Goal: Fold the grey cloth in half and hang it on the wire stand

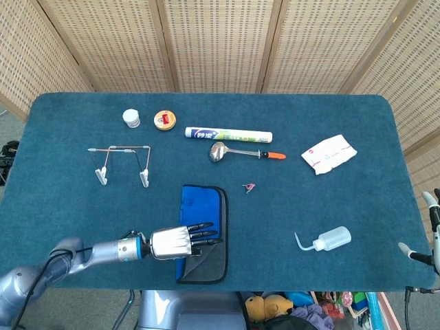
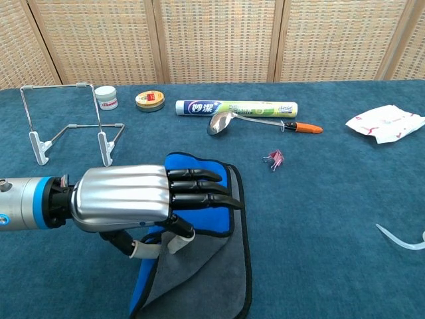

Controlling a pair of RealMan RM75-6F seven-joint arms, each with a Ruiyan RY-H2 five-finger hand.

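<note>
- Where the near edge of the table (image 1: 62, 165) runs, the grey cloth (image 1: 212, 260) is lying partly folded, its blue face turned up over the grey.
- Left hand (image 1: 176, 241) is reaching across the cloth from the left, fingers (image 2: 202, 188) stretched flat above the blue layer while the thumb is curling under the cloth's left edge; whether it is actually pinching the fabric cannot be told.
- Right hand (image 1: 432, 230) is showing only as a sliver at the right border; its state cannot be told.
- Wire stand (image 1: 124, 163) is standing upright, well apart from the cloth.
- Spoon (image 1: 242, 152) is lying just beside the tube (image 1: 228, 135).
</note>
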